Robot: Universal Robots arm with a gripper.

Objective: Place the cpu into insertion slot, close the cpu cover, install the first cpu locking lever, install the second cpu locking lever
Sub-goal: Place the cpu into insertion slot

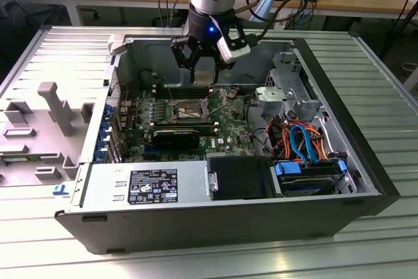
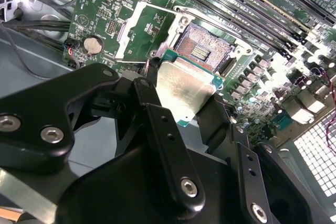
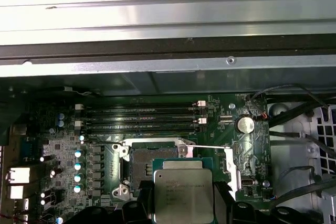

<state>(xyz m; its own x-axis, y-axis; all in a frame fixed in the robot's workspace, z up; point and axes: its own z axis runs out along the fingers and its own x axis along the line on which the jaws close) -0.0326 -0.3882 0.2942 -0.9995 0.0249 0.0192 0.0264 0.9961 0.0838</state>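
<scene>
**A:** What is the gripper [image 1: 204,73] doing?

**B:** It is clenched on the cpu [image 2: 184,87]. In the second wrist view its black fingers [image 2: 157,124] press on two opposite edges of the chip. The dull silver top faces the camera.

**A:** Where is the chip relative to the insertion slot [image 2: 206,45]?

**B:** It is not seated. In the exterior view the gripper hangs inside the open computer case [image 1: 366,129], above the slot and clear of the motherboard [image 1: 225,129]. In both wrist views the chip is held off the slot and hides part of the slot's silver rim on the near side.

**A:** And the slot itself?

**B:** Its dark centre lies exposed, with the silver rim around it.

**A:** How does the cpu cover [image 2: 127,31] stand?

**B:** It is swung open. The thin silver frame is clear of the slot, beside it on the side where the coin battery [image 2: 93,44] sits. Green board shows through its cut-out window.

**A:** What else is near the slot?

**B:** The long memory slots [image 3: 142,119] run alongside it, on the side away from the held chip, so the slot lies between them and the cpu.

**A:** Does the chip touch the slot's rim?

**B:** I cannot tell from the wrist views. The exterior view shows a gap between the gripper and the board.
</scene>
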